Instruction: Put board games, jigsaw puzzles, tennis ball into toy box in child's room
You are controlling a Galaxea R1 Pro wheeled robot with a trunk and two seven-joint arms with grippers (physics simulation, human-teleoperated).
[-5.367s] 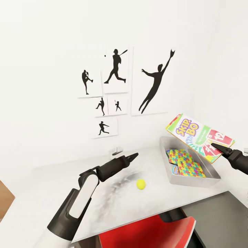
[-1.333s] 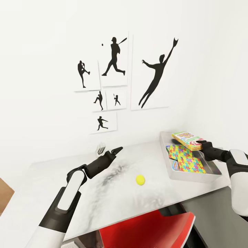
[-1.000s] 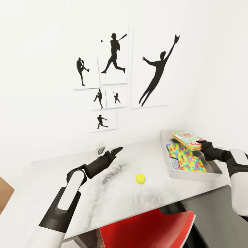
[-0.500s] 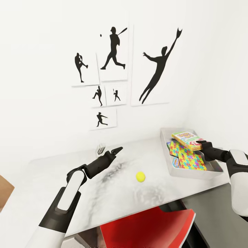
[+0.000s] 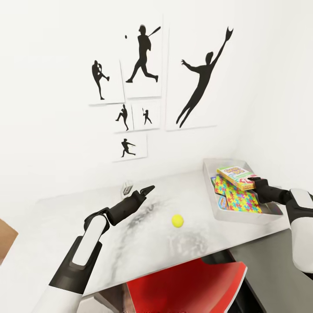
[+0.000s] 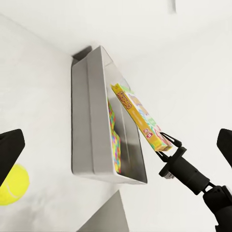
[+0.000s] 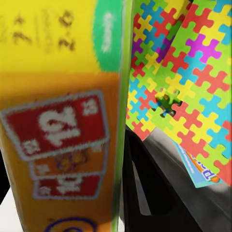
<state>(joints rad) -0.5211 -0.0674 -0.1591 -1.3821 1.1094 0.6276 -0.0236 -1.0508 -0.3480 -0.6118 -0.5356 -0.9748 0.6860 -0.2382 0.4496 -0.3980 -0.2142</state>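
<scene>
Head view has the light-grey table [image 5: 65, 213] stretching wide, with the grey toy box [image 5: 208, 182] at its far right. Jigsaw puzzles [image 5: 237, 201] lie inside the box, a blue game box's corner [image 7: 200, 171] peeking from under them. Above them the right gripper [image 5: 253, 181] is clamped on the near edge of the SKIP-BO board game [image 5: 237, 175], held over the box. Left gripper [image 5: 149, 189] hangs over the table, fingers apart. Tennis ball [image 5: 177, 220] sits near centre.
</scene>
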